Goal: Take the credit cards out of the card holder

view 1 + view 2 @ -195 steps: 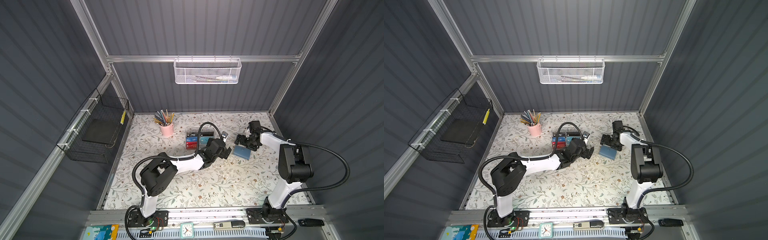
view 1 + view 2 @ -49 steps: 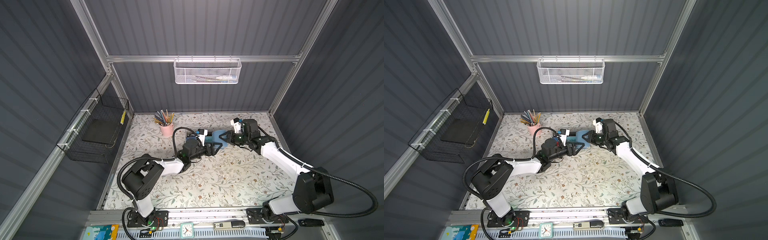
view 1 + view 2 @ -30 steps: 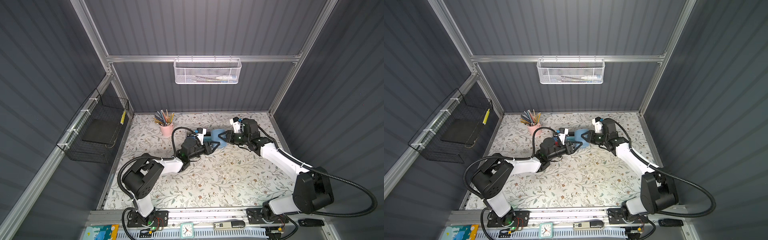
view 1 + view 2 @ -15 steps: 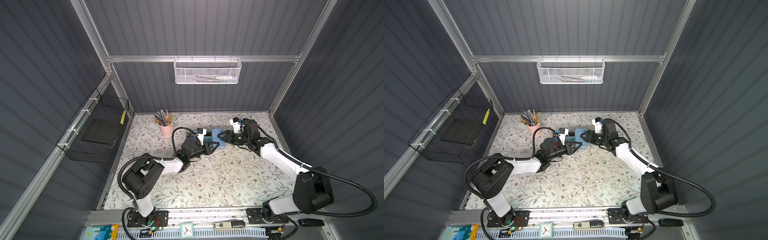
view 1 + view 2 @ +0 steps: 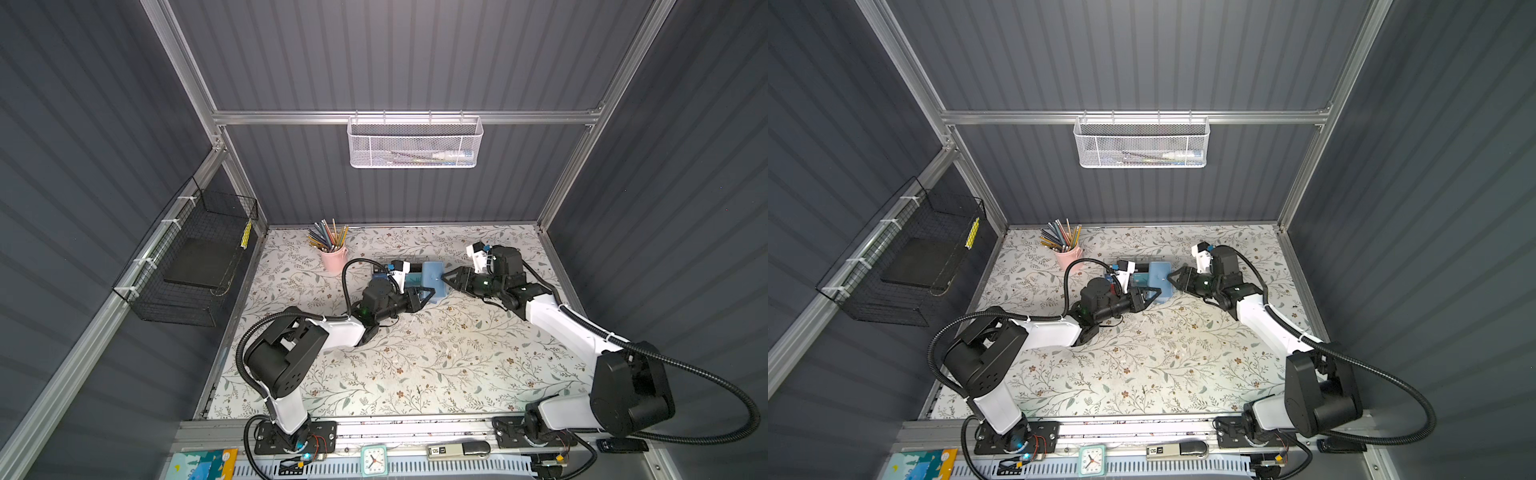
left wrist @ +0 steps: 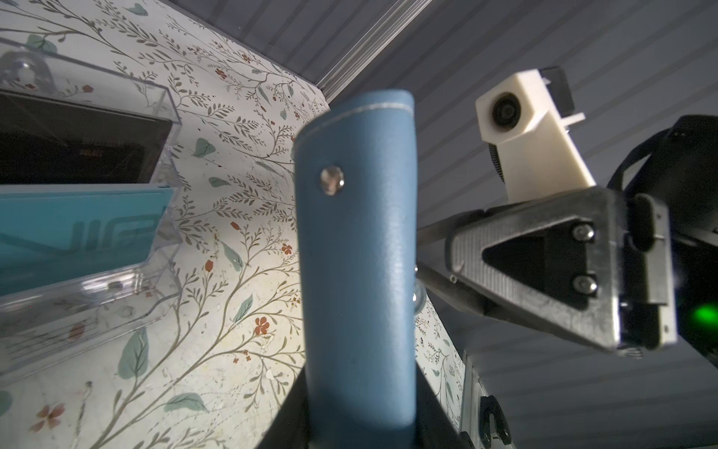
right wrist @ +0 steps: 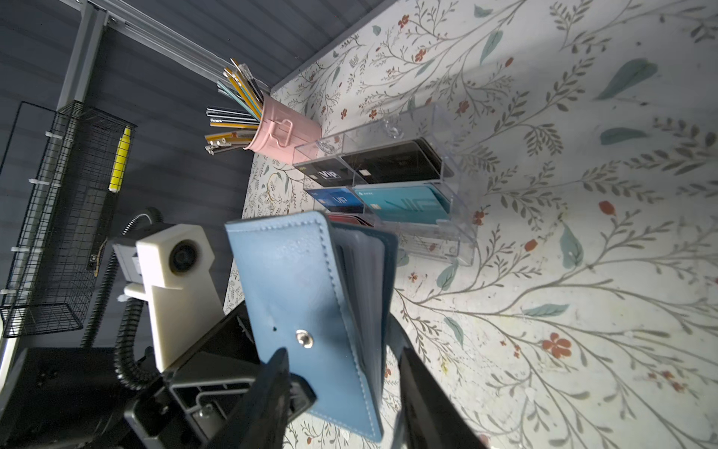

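Note:
The card holder [image 5: 432, 276] [image 5: 1158, 276] is a blue-grey folded wallet, held upright over the middle of the floral mat. My left gripper [image 5: 423, 297] [image 6: 357, 408] is shut on its lower edge. The snap stud [image 6: 332, 180] shows on its cover. My right gripper [image 5: 447, 279] [image 7: 344, 353] is open, with one jaw on each side of the holder's [image 7: 303, 272] free edge; one finger [image 7: 412, 373] stands clear of the sleeves. The sleeves fan slightly apart. The credit cards are hidden inside the holder.
A clear acrylic rack [image 7: 450, 163] [image 6: 155, 217] with black and teal VIP cards stands just behind the holder. A pink pencil cup [image 5: 332, 258] sits further back left. A black wire basket [image 5: 199, 266] hangs on the left wall and a white mesh basket [image 5: 413, 143] on the rear wall.
My right gripper's jaws have opened off the card holder over the last second. The left gripper keeps holding it in the same place.

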### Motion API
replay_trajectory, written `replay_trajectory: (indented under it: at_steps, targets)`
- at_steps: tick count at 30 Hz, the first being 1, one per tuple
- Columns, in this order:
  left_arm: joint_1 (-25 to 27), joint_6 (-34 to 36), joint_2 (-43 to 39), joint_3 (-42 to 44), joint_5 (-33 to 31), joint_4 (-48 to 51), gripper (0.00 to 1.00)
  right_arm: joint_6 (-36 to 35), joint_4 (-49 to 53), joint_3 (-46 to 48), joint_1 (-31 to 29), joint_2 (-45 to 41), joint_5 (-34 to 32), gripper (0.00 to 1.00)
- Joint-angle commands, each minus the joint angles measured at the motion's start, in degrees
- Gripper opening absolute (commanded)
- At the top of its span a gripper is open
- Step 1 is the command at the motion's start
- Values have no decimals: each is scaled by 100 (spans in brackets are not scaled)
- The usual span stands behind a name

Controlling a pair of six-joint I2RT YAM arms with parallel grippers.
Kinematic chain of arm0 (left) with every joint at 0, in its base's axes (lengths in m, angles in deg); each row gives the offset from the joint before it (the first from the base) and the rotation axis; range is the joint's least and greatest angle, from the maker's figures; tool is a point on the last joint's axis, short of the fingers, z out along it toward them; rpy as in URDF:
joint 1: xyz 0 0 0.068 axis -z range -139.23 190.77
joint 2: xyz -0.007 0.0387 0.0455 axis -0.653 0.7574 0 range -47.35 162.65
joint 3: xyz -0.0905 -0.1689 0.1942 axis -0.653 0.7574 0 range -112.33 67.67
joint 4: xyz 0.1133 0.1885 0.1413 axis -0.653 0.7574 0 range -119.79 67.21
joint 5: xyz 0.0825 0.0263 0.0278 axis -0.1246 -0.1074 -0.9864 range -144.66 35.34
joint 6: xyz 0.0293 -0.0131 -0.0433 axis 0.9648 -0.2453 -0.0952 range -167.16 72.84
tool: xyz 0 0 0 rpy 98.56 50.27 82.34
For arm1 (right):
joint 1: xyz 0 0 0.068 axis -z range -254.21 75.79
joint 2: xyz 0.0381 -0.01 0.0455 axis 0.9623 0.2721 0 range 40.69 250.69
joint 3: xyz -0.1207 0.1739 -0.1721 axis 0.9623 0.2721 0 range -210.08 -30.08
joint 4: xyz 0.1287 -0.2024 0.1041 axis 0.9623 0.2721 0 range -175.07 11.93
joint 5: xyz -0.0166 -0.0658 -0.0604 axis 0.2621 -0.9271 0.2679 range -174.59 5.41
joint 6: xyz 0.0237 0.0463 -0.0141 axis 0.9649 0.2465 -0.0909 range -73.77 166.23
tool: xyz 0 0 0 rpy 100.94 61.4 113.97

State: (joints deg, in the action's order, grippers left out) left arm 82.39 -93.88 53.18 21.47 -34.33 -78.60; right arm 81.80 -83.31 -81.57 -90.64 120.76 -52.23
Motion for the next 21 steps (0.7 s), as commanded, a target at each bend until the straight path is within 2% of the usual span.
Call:
replay_trajectory:
  at_steps: [1, 11, 21]
  targets:
    - [-19, 158, -222, -23, -85, -208, 1, -129, -41, 217, 4, -145, 97, 50]
    - [-37, 130, -367, -16, -105, -142, 0, -64, -321, 628, 146, -156, 38, 55]
    - [-34, 75, -411, 13, -101, -228, 0, 354, -1035, 648, 192, 284, 454, 49]
